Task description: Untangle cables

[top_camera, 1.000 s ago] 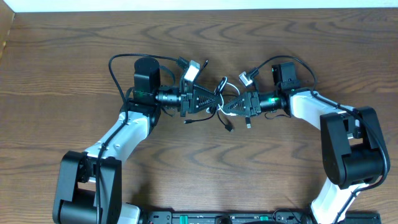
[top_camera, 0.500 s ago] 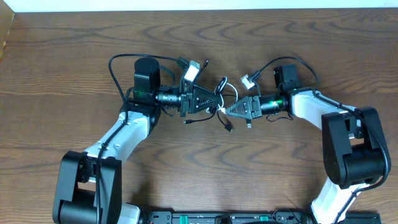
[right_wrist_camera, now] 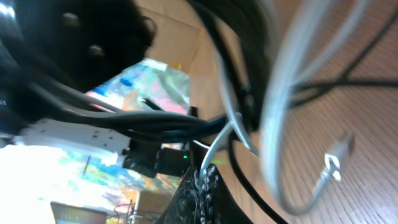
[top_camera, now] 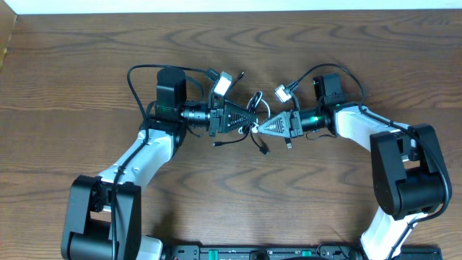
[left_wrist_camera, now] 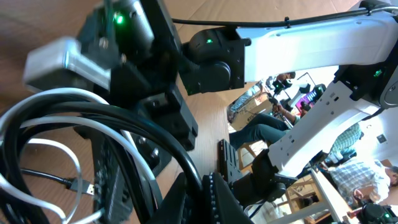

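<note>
Two thin cables (top_camera: 257, 119) hang knotted together above the middle of a dark wooden worktop (top_camera: 86, 58), right between the two robot arms. The black cable (top_camera: 264, 146) loops up out of the knot and trails one plug end down toward the near edge. The white cable (top_camera: 264, 108) curls in a small loop just above the knot. The left end effector (top_camera: 253, 123) points in from the left, its jaws narrow and closed on the black cable at the tangle. The right end effector (top_camera: 263, 129) points in from the right, its jaws pressed together with the white cable pinched at their tips. The two tips nearly meet. From the left wrist, black cord (left_wrist_camera: 143, 127) arcs thickly across the view. From the right wrist, blurred white cord (right_wrist_camera: 292, 93) hangs close, and a small silver plug (right_wrist_camera: 334, 154) hangs above the wood.
</note>
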{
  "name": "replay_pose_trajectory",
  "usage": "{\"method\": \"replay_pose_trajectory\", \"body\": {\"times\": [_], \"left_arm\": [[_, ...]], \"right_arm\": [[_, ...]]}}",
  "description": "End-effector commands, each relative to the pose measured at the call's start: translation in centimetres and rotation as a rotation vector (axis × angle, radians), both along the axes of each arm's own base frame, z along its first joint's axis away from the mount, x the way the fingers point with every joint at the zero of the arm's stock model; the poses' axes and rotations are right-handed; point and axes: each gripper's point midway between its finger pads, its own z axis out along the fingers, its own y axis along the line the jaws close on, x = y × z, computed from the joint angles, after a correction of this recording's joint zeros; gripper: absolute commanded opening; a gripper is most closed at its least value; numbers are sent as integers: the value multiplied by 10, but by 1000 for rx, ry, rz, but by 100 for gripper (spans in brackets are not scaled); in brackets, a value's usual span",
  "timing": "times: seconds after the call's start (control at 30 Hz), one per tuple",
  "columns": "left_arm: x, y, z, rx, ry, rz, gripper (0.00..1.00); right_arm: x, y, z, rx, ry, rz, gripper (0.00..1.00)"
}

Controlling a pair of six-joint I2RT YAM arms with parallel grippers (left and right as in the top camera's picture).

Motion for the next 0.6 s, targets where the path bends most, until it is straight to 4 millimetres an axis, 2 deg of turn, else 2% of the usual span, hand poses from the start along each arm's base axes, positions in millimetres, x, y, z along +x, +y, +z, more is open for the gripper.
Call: {"method": "replay_pose_trajectory", "body": {"times": [0.0, 0.27, 0.3, 0.33, 0.37, 0.47, 0.57], "left_arm": [[-2, 0, 5, -12, -23, -19, 8], [-2, 0, 5, -11, -22, -19, 8], [-2, 0, 4, -10, -18, -18, 7], [-2, 0, 4, -10, -18, -18, 7], [-2, 0, 4, -10, -17, -18, 7], [-2, 0, 4, -10, -17, -18, 7], [-3, 1, 3, -10, -15, -18, 7]], "right_arm": [[-2, 0, 18, 58, 37, 29, 1], [17, 0, 3, -44, 62, -61, 2], [18, -3, 3, -43, 63, -67, 18], [19, -4, 4, -42, 63, -72, 38], [20, -6, 4, -37, 64, -73, 47], [23, -14, 9, -13, 67, -78, 58], [26, -27, 16, 33, 59, -82, 61]]}}
